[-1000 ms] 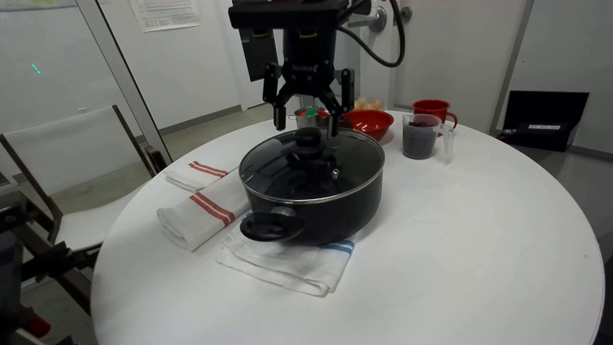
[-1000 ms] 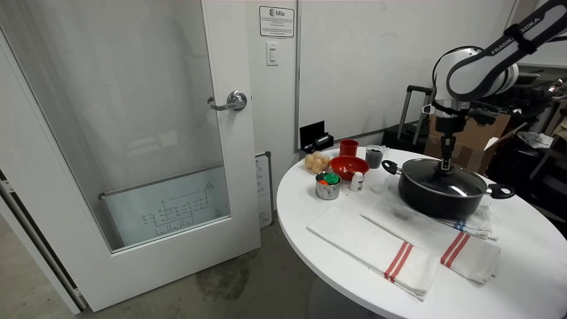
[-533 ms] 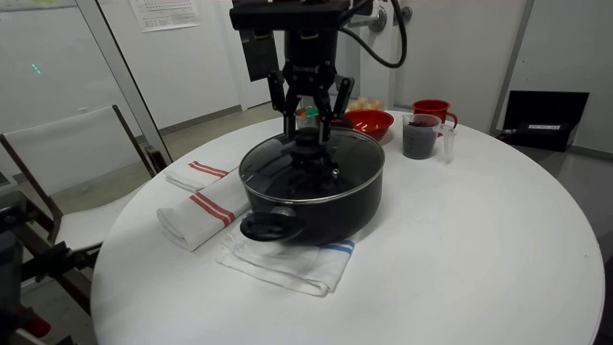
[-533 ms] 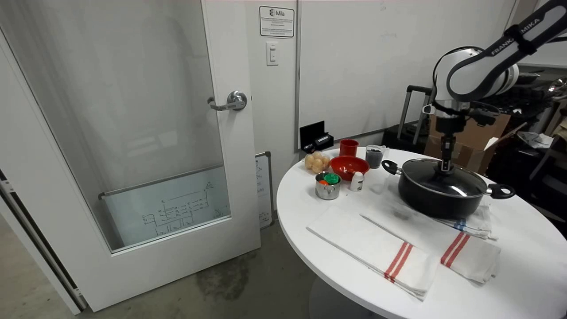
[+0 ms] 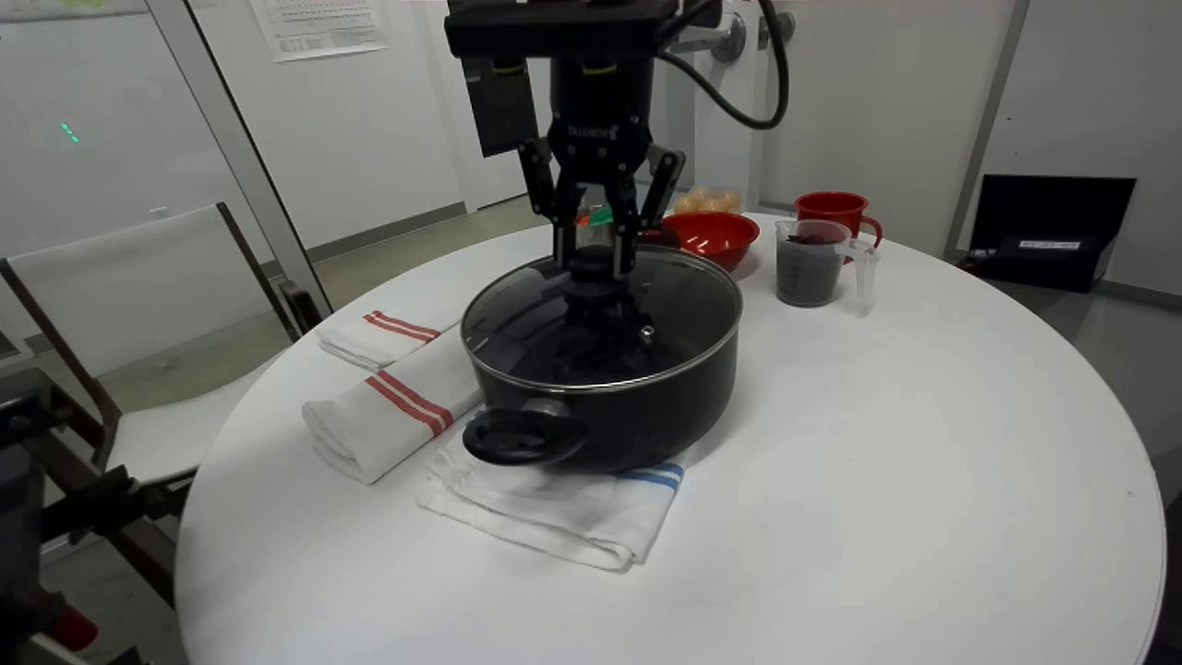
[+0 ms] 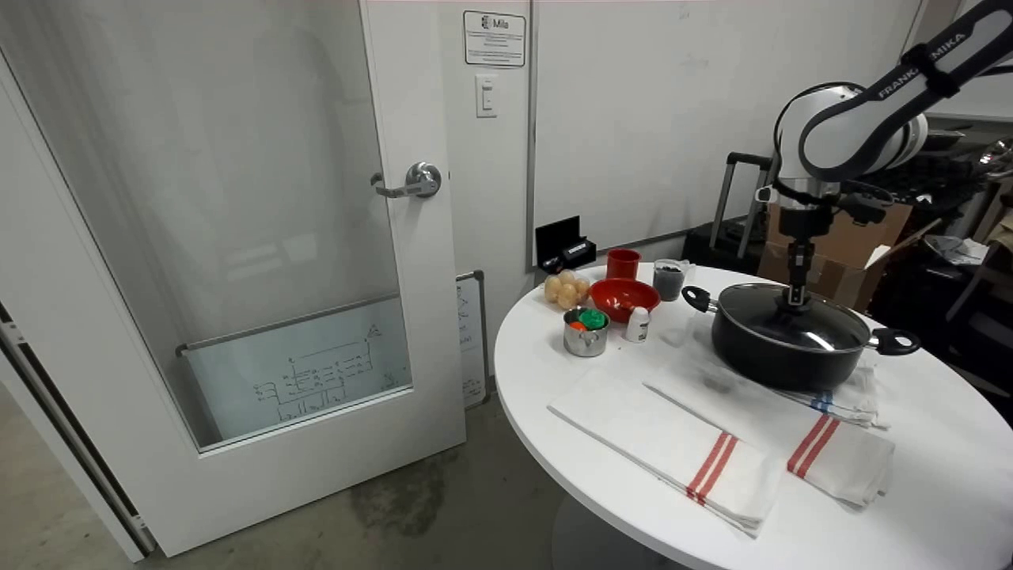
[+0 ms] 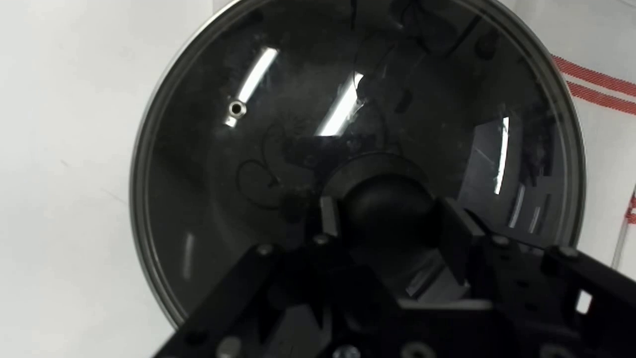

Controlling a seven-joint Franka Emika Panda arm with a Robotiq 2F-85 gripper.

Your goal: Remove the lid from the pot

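Note:
In both exterior views the glass lid (image 5: 512, 328) lies flat on the dark pot (image 5: 637, 425), its metal rim seated all round. The pot stands on the table, partly over a blue-striped towel. My gripper (image 5: 594, 264) points straight down at the middle of the lid. In the wrist view the black knob (image 7: 387, 199) fills the space between both fingers (image 7: 330, 217), which press against its two sides. The gripper is shut on this knob, so it holds the lid. The lower part of the knob is hard to make out, dark on dark.
White towels with red stripes (image 6: 712, 467) lie beside the pot. A red bowl (image 6: 625, 297), a steel cup (image 6: 586, 340), a white bottle (image 6: 638, 324), a clear measuring cup (image 5: 811, 268) and a red mug (image 5: 831, 208) stand beyond it. Pot handles (image 5: 522, 436) stick out sideways.
The fingers have come together from wide apart on either side of the knob until they grip it. Lid, pot and the other objects have stayed put.

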